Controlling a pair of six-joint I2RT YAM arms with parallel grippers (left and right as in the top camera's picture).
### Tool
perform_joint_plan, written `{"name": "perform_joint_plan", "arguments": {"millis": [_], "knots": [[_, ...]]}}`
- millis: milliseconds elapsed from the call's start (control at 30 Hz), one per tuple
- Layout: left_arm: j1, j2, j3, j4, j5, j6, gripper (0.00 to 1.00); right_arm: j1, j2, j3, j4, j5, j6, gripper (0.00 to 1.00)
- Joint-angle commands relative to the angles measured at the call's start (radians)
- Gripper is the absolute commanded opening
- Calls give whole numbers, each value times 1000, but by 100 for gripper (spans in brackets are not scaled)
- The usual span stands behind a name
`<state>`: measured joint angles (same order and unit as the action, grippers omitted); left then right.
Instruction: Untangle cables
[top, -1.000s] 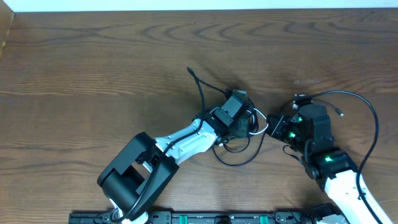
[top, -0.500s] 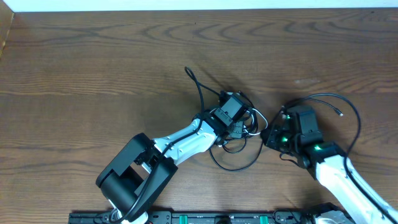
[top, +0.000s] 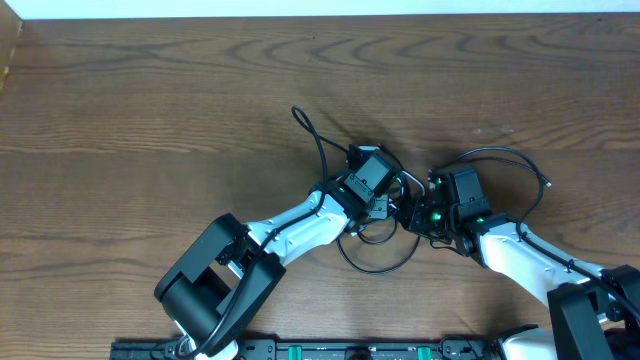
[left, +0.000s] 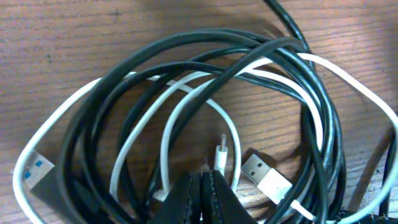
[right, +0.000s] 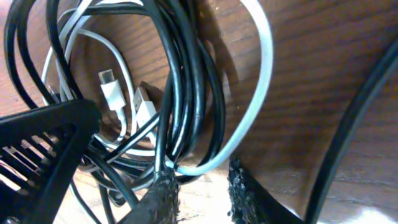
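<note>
One heap of cables (right: 186, 93) is found mid-bench (top: 150, 100), directly beneath the left tool (left: 202, 196), whose tips are pressed together; a pinched strand cannot be confirmed. The right tool (right: 202, 193) is held parted just beside it, with a white loop (right: 264, 81) immediately ahead.

The table (top: 150, 100) is dark brown wood with a strong wavy grain. Near its middle lie the cables (left: 186, 81), coiled over one another in a tight heap: several black cords looped through one white cord (right: 268, 62). Inside the coil, a flat white plug (left: 264, 174) and a small narrow plug (left: 220, 152) rest on the wood, close together. One black strand (top: 322, 145) trails away from the heap to the far left. A loose black loop (top: 380, 262) spreads toward the near edge, and a black arc (top: 510, 155) curves out to the right.
</note>
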<state>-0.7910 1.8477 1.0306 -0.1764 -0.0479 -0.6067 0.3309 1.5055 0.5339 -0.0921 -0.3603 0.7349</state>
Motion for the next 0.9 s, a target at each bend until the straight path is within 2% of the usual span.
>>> {"name": "perform_joint_plan", "arguments": {"millis": [0,100,333,500,567,600,700,767,867], "knots": [[5,-24,2,-6,-20,-9,8,-10,24,-6,-13,29,40,30],[4,-24,2,-6,-20,-9,8,-45,23,-6,-8,45,115,30],[4,-24,2,-6,-13,-8,8,-51,23,-6,74,37,113,34],[4,-22,2,-6,-13,-8,8,-28,16,-6,76,-58,113,25],[4,-18,2,-10,-13,-8,8,-37,-7,-6,59,-87,114,32],[4,-12,2,-10,-13,-8,8,-52,-47,-6,42,-117,113,39],[4,-2,2,-9,-13,-9,8,-97,-202,-6,-3,-132,66,46],[4,-2,2,-2,-12,-10,8,-80,-279,-6,-8,-98,46,43],[4,-2,2,-2,-8,-28,8,-35,-247,-7,-9,19,47,38]]}}
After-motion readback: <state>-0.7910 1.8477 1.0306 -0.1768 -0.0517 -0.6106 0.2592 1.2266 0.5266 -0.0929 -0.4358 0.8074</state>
